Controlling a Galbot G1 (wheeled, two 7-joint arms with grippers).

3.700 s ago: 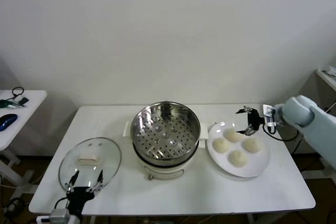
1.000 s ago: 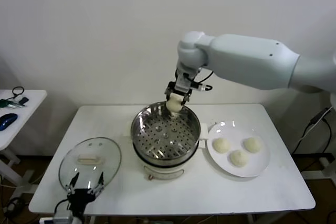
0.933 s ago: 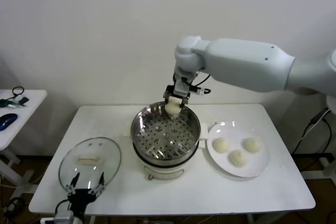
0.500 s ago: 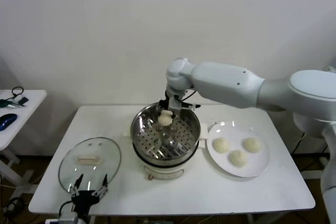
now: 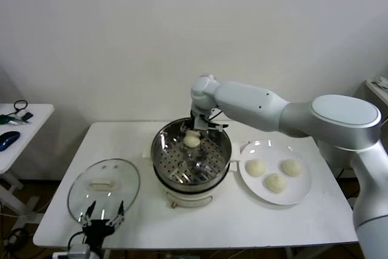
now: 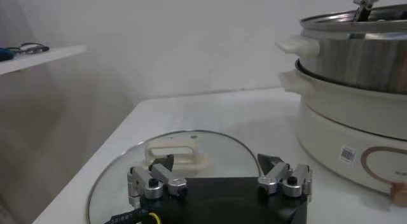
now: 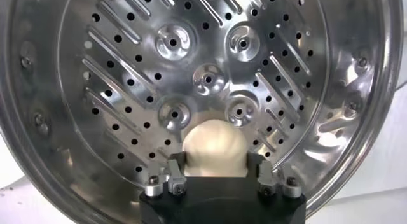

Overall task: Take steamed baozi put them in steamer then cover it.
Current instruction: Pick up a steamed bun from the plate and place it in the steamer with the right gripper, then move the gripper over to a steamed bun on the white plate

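Observation:
The steel steamer (image 5: 159,150) stands mid-table on its cream base. My right gripper (image 5: 194,134) reaches down into it at the far side, opening around a cream baozi (image 5: 191,141). In the right wrist view the baozi (image 7: 214,144) sits between the fingers (image 7: 175,170), on the perforated tray (image 7: 191,66). Three more baozi (image 5: 255,167) (image 5: 291,167) (image 5: 274,182) lie on the white plate (image 5: 298,197). The glass cover (image 5: 104,185) lies flat at the front left. My left gripper (image 5: 103,215) is open at its near edge, also in the left wrist view (image 6: 219,171).
The plate stands right of the steamer. A side table (image 5: 18,134) with small items is at the far left. In the left wrist view the steamer's side (image 6: 356,60) rises beyond the cover (image 6: 216,146). The table's front edge (image 5: 200,242) is near my left gripper.
My right gripper took one baozi from the plate, carried it over the steamer and has lowered it inside. The left arm has hardly moved.

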